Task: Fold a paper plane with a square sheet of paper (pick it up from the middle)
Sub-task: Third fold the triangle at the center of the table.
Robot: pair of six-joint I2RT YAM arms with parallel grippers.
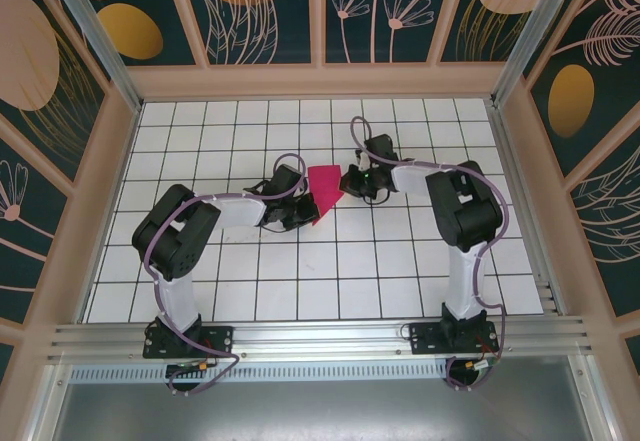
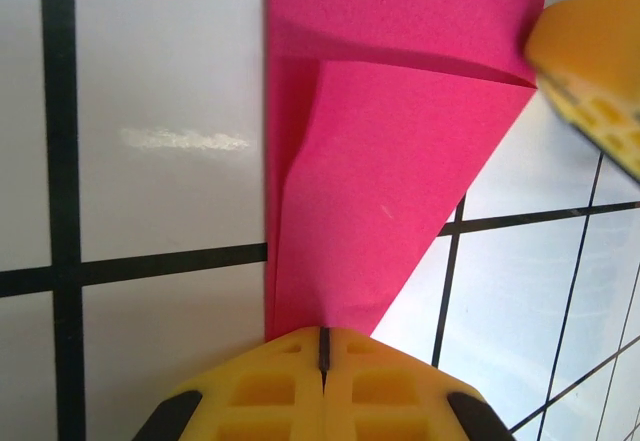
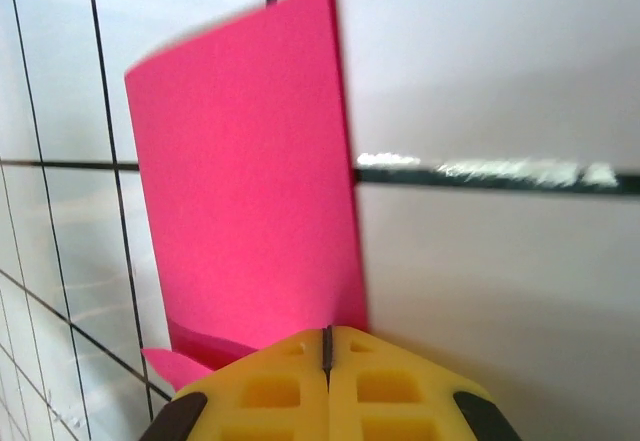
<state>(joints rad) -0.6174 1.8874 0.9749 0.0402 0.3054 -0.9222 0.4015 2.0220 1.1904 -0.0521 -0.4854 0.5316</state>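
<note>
The square sheet of paper (image 1: 325,193), magenta-pink and partly folded with a slanted flap, lies between my two grippers at mid-table. My left gripper (image 1: 303,204) is shut on its narrow lower-left end. In the left wrist view the sheet of paper (image 2: 390,161) tapers down into the closed yellow jaws of the left gripper (image 2: 323,346). My right gripper (image 1: 347,183) is shut beside the paper's right edge. In the right wrist view the paper (image 3: 250,181) lies beyond the closed right gripper (image 3: 327,346), with a small folded tip at lower left.
The white gridded table (image 1: 400,261) lies under both arms. Wooden walls (image 1: 320,81) enclose it at the back and sides. A metal rail (image 1: 320,336) runs along the near edge. A yellow finger of the right gripper (image 2: 590,71) shows beside the paper in the left wrist view.
</note>
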